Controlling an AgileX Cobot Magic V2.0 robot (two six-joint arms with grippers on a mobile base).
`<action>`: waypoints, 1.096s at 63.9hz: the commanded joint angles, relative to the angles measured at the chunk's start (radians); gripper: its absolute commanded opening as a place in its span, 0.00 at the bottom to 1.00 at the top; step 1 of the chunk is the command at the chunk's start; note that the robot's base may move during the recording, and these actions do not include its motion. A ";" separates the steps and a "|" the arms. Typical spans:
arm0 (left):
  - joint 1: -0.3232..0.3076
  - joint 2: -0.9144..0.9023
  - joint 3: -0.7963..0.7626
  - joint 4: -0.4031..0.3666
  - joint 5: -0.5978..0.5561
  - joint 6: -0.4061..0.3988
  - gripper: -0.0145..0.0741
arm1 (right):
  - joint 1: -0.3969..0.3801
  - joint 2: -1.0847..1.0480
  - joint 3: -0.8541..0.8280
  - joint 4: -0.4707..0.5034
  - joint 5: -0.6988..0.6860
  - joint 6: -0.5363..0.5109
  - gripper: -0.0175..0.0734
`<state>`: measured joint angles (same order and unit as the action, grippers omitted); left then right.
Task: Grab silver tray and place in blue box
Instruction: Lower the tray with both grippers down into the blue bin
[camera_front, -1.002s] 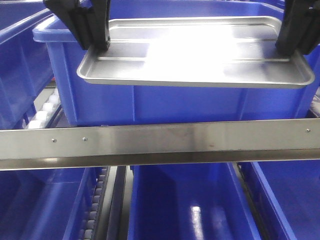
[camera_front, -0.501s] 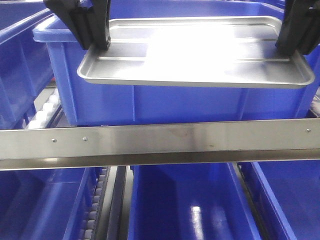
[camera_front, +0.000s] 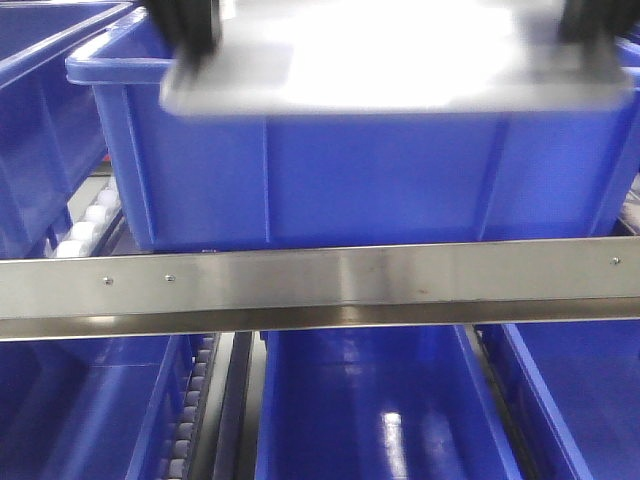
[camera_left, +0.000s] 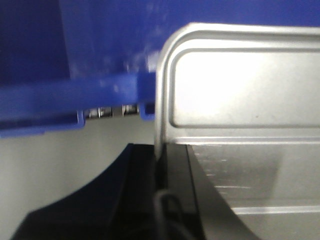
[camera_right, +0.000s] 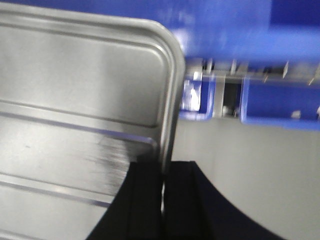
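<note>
Blue crates (camera_front: 40, 150) crowded the frame around a steel rail (camera_front: 320, 285) that crossed the middle. At upper left, the left gripper (camera_front: 187, 22) pinched the silver tray (camera_front: 400, 60) by its left rim, jaws pressed on the rolled edge. The blurred tray lay level over the blue box (camera_front: 380, 180); contact could not be told. At upper right, the right gripper (camera_front: 590, 18) clamped the opposite rim.

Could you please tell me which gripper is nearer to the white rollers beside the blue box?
Left. The left gripper clamps the silver tray at the end on the side of the white rollers; the right gripper holds the opposite end, across the blue box.
</note>
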<state>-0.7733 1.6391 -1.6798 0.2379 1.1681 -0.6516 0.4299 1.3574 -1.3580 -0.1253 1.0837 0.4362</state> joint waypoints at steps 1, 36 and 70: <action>0.000 -0.053 -0.110 0.040 -0.028 0.065 0.05 | -0.006 -0.032 -0.126 -0.024 -0.030 -0.035 0.26; 0.111 0.083 -0.244 0.008 -0.382 0.096 0.05 | -0.037 0.172 -0.449 -0.201 -0.052 -0.036 0.26; 0.109 0.384 -0.440 0.005 -0.534 0.096 0.05 | -0.206 0.363 -0.466 -0.151 -0.154 -0.078 0.26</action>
<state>-0.6566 2.0479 -2.0709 0.2414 0.7689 -0.5644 0.2338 1.7419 -1.7847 -0.2752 1.0364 0.3716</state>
